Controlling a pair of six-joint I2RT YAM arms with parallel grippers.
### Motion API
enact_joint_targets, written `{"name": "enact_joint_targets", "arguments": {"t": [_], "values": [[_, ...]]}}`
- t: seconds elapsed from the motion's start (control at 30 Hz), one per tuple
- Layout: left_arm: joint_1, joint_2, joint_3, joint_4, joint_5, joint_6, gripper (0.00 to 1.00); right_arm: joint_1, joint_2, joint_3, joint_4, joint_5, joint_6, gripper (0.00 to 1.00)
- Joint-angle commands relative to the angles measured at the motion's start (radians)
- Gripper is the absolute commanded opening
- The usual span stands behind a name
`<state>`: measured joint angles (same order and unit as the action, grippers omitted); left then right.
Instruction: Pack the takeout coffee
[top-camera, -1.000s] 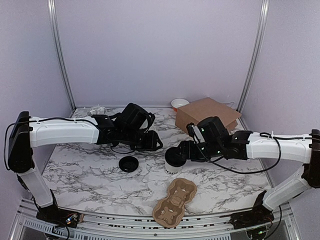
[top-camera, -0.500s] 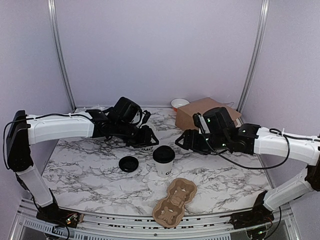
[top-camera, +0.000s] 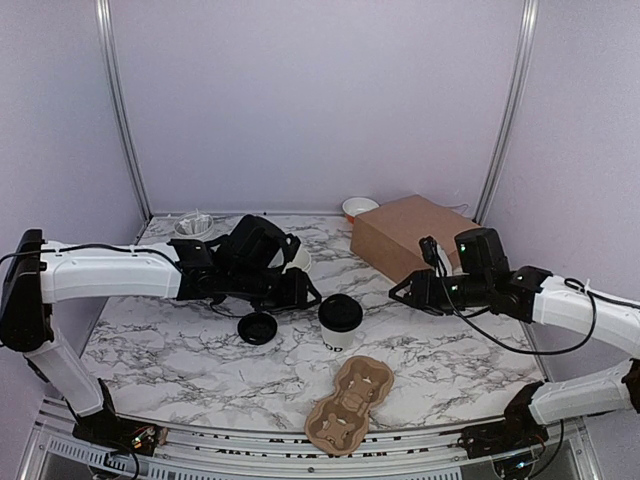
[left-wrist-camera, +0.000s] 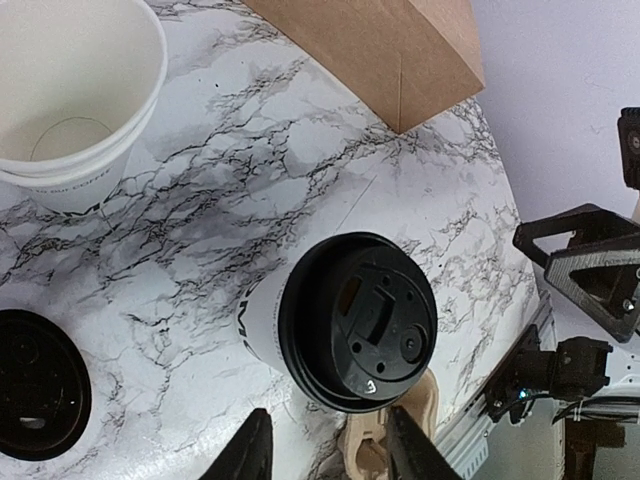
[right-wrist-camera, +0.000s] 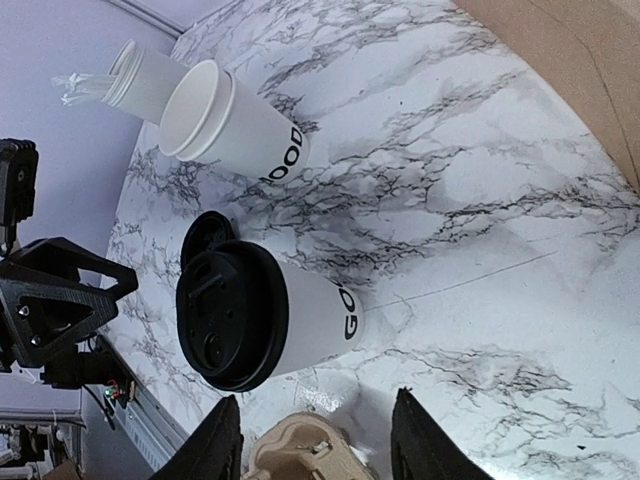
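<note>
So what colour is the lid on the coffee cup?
The lid is black, clearest in the left wrist view.

Ahead of my parted left gripper (left-wrist-camera: 328, 416), lidded coffee cup (left-wrist-camera: 355, 320) on marble table (left-wrist-camera: 250, 170), open cup (left-wrist-camera: 70, 110), loose lid (left-wrist-camera: 35, 385), brown box (left-wrist-camera: 380, 45).

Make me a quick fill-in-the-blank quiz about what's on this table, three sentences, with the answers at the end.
1. The lid on the takeout coffee cup is coloured ____.
2. The other white cup wears no ____.
3. The pulp cup carrier currently holds ____ cups.
Missing words: black; lid; zero.
</note>
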<state>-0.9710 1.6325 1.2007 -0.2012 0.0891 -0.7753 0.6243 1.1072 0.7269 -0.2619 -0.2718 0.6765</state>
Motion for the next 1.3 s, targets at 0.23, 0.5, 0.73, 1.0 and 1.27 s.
{"name": "enact_joint_targets", "arguments": {"t": [0.23, 0.5, 0.73, 1.0, 1.27], "values": [[-0.032, 0.045, 0.064, -0.013, -0.150, -0.043, 0.42, -0.065, 0.076, -0.057, 0.139, -0.260, -0.128, 0.46], [0.033, 0.070, 0.110, -0.020, -0.005, 0.053, 0.46, 0.054, 0.096, -0.111, 0.326, -0.148, 0.031, 0.42], [0.048, 0.125, 0.178, -0.080, 0.040, 0.190, 0.50, 0.105, 0.172, -0.132, 0.421, -0.091, 0.160, 0.36], [0.047, 0.163, 0.194, -0.081, 0.042, 0.234, 0.54, 0.120, 0.239, -0.133, 0.491, -0.145, 0.219, 0.34], [0.046, 0.197, 0.213, -0.080, 0.042, 0.258, 0.54, 0.129, 0.264, -0.121, 0.480, -0.138, 0.233, 0.34]]}}
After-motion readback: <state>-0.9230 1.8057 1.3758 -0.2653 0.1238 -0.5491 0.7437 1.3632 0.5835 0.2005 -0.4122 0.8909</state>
